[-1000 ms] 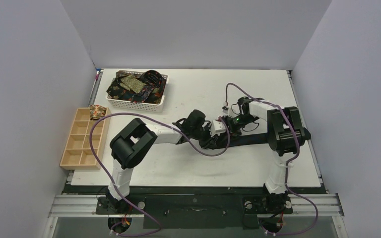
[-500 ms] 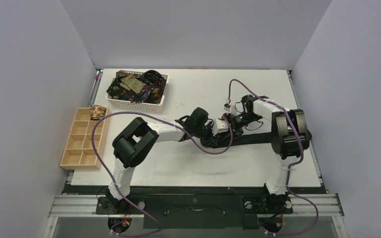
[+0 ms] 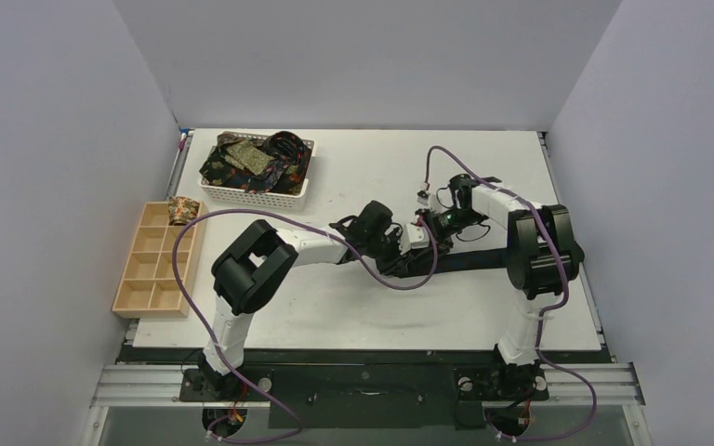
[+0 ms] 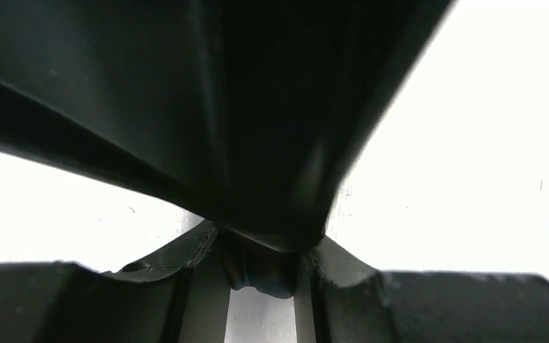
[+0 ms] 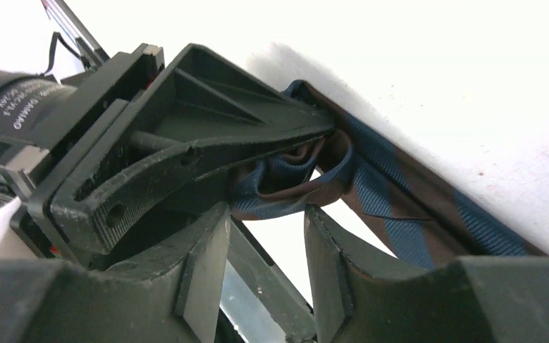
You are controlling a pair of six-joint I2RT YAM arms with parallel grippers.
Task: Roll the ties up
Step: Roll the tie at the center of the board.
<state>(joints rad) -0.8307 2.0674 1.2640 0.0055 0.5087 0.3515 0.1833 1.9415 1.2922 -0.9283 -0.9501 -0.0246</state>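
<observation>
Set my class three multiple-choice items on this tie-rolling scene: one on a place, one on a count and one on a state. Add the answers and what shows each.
1. Where on the table does the white basket stand?
A. far left part
B. middle
C. near right corner

2. How many compartments of the wooden tray hold a rolled tie?
A. none
B. one
C. three

3. The left gripper is:
A. open above the basket
B. shut on the folded end of the striped tie
C. holding the tray

Answers
1 A: the top view shows it far back on the left.
2 B: only the far right compartment holds a patterned roll.
3 B: the right wrist view shows it clamped on the blue-and-brown fold.
</observation>
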